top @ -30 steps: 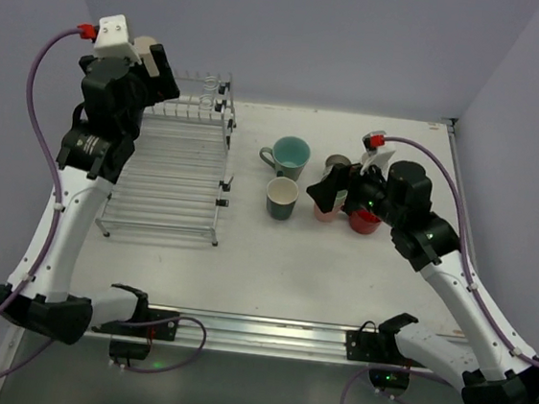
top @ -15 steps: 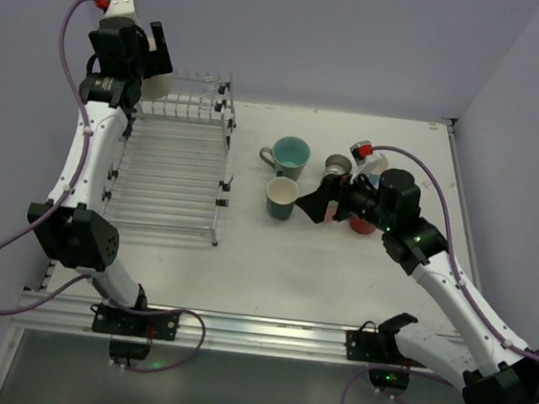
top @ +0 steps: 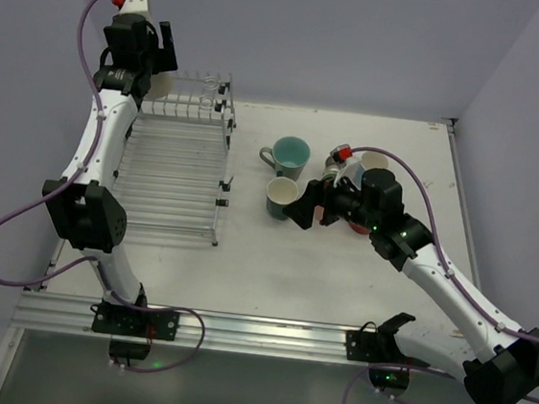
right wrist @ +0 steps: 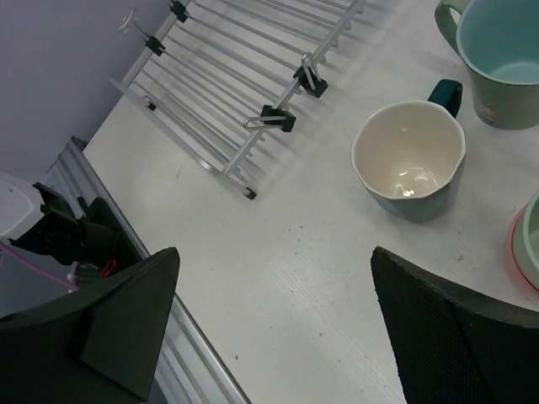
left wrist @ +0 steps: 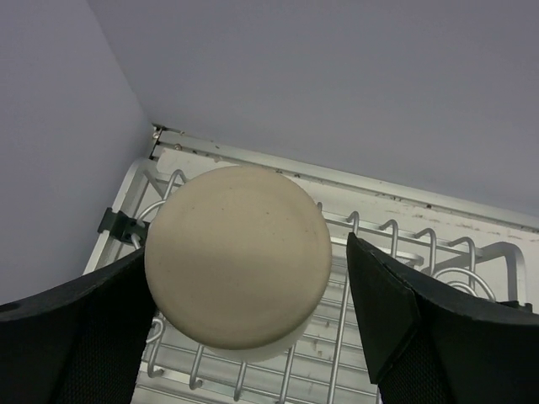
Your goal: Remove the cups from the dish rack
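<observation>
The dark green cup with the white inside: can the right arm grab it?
Probably yes. The right gripper is open close beside the dark green cup, with only bare table between them.

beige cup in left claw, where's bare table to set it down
Widest bare patch: near table between the dish rack, the dark green cup and the front rail. A narrow strip runs between rack and mint green mug. Crowded: the cup cluster by the right claw.
</observation>
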### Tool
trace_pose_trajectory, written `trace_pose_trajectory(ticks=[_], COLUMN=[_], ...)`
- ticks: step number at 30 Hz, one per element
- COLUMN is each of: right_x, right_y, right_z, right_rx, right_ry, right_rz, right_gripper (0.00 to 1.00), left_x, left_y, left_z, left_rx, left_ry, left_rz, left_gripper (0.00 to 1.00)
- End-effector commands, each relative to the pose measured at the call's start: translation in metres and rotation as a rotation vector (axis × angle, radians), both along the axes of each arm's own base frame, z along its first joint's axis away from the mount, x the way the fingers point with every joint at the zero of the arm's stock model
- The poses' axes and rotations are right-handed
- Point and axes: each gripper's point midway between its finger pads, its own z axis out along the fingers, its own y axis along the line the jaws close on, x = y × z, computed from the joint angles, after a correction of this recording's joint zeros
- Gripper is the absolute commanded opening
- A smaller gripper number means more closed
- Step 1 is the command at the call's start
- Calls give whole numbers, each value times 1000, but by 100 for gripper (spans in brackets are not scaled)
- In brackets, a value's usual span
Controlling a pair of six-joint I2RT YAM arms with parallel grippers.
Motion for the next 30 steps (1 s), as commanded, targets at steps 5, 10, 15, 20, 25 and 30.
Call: trace_pose_trajectory(ticks=[5,10,15,20,25,30], right_x=[5,2,-6,-33,-42,-43], right_y=[10,18,31,50,71,89], right_z=[35,57,100,149,184,205], right_rx=[74,160,389,628,706,787], right_ry=[-76,-76,-70,-134,-185,-175], right_rz=[10,17,18,140,176,208], right_gripper=[98,97,97,97,97,97], left_x=[5,-28,-91,-153,-227,-278], left_y=[2,-10,-35,-85,-134,-148], left_z=[15,72,123,130,116,118], left_rx=[18,-35,-135,-325,-607,-812], left_ry=[-68,-217,-372,-463,-536,-608], left_rz=[-4,-48,-160,-411,-678,-793], left_gripper=[60,46,41,40,40,40])
